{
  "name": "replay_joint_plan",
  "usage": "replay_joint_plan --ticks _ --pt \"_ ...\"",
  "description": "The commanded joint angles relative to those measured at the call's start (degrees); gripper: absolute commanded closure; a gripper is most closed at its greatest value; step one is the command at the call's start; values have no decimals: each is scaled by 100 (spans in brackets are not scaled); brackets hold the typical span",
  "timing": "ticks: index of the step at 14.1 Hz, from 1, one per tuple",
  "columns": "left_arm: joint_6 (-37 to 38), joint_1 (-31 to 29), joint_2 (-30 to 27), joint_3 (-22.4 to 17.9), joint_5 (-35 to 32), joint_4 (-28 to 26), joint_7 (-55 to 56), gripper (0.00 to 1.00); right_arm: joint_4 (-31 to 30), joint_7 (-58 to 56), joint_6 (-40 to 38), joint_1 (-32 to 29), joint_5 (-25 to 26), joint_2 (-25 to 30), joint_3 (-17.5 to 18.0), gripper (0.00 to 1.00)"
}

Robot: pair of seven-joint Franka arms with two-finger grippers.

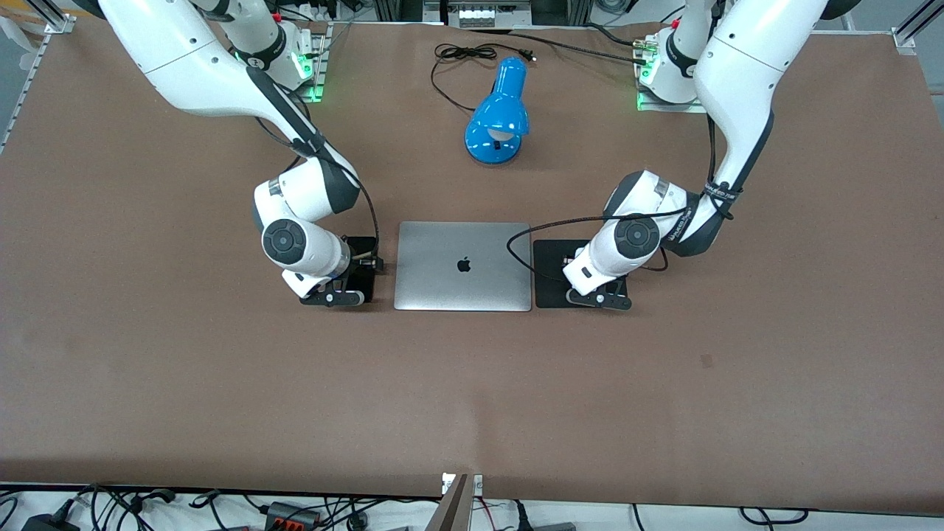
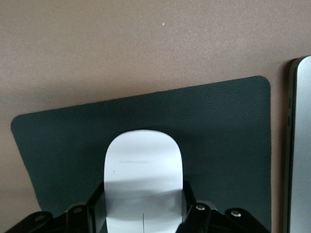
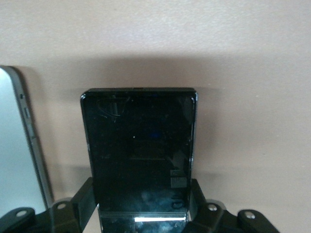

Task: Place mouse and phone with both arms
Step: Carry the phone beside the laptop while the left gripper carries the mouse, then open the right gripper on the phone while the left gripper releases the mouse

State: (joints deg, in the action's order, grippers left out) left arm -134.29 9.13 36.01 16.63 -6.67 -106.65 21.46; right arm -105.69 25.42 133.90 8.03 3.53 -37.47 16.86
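Your left pincer (image 2: 144,216) gripped the mouse (image 2: 143,170) on the pad (image 2: 218,126); your right pincer (image 3: 144,213) gripped the phone (image 3: 141,145) beside the laptop (image 1: 462,265), mid-bench. Releasing remained.

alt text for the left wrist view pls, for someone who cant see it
A white mouse sits between the two fingers of the left tool, over a black mouse pad lying on the brown table. The silver edge of a closed laptop shows beside the pad.
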Motion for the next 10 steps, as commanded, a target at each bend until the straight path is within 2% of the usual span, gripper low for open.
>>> replay_joint_plan --ticks 1,2,3,4,7,10 --pt "122 28 47 -28 -107 127 148 14 75 -28 -92 49 86 11 -24 62" --pt "227 2 20 -37 -107 144 148 0 66 -28 -110 49 95 11 -25 44" --pt "410 -42 -41 -54 -107 197 130 0 58 50 -145 49 86 11 -25 17" --pt "682 -104 -76 -54 -107 380 121 0 66 33 -162 49 95 2 -33 0" --pt "1544 -340 -286 -54 -107 803 86 0 223 42 -626 14 86 195 -33 0" --pt "1818 -797 -787 -46 -116 795 -36 0 1056 -28 -1880 -39 86 573 -59 0"
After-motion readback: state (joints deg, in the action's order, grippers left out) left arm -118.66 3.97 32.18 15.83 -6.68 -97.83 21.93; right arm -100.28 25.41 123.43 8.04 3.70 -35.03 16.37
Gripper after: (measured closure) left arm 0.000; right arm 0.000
